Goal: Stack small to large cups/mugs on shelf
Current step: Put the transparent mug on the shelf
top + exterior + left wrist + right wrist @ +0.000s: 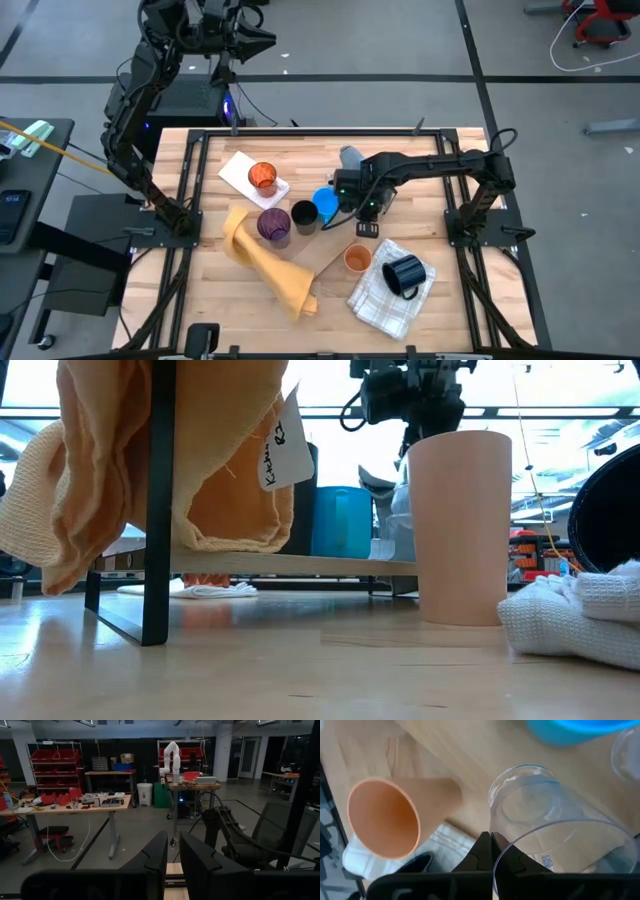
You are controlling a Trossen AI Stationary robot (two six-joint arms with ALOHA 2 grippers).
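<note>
My right gripper reaches over the table's middle, pointing steeply down, shut on a clear cup. Close by stand a bright blue mug, a black cup and a purple cup. An orange cup stands nearer the front. A dark navy mug sits on a white checked cloth. A red-tinted cup rests on a white napkin. My left gripper is held high beyond the table's far left corner, level, a narrow gap between its fingers and nothing in it. My right gripper has the clear cup by its rim, at the side nearest the wrist. The thin wall is pinched between the two fingers, one seemingly inside and one outside. The fingers come from above. The cup hangs below them, mouth up; whether its base touches the table does not show.
A yellow cloth lies at the front left and drapes over a low wooden shelf on black legs. A blue-grey cloth lies behind the right arm. Another clear cup stands by the blue mug. Black frame rails border the tabletop.
</note>
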